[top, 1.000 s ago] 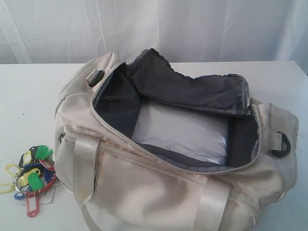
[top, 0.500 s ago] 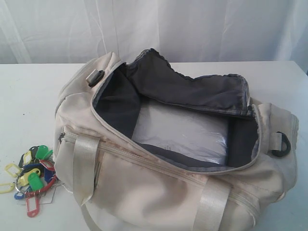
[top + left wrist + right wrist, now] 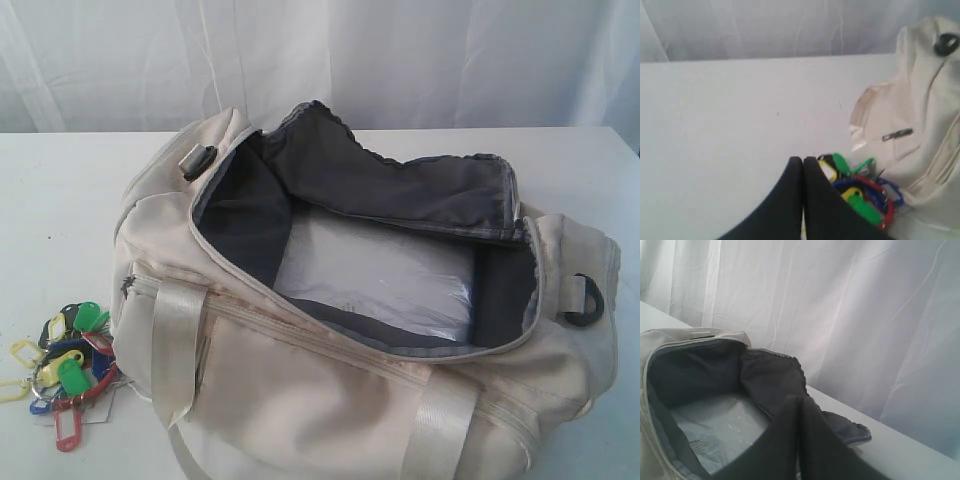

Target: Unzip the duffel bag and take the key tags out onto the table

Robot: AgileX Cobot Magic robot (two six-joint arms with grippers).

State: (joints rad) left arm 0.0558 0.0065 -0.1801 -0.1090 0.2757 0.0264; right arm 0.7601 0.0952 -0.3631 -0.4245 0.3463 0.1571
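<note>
Only the left gripper has moved since the frame a second ago, downward: bag, tags and right gripper match it.

Table (image 3: 60, 200): white top, far edge runs along the white curtain (image 3: 420, 60). Wide bare room on the left side of the exterior view, behind the tags; a narrower strip on the right of the bag.

Duffel bag (image 3: 300, 400): sits mid-table, main zip fully undone, mouth gaping, dark grey lining flap folded back on the far side. Clear plastic-wrapped pack (image 3: 380, 275) lies flat on the bag floor. Near side of the bag is cut off by the frame's lower edge.

Key tags (image 3: 70, 365): out on the table just beside the bag's left end. One yellow tag runs off the frame edge.

Left gripper (image 3: 803, 160): fingers pressed together, nothing between them; tags show just beside the tips on the bag side, and the fingers hide part of the bunch.

Right gripper (image 3: 799, 399): fingers pressed together, empty, with the open bag mouth and lining behind them; well apart from the tags.

Neither arm shows in the exterior view. How high the tips are can't be told.
</note>
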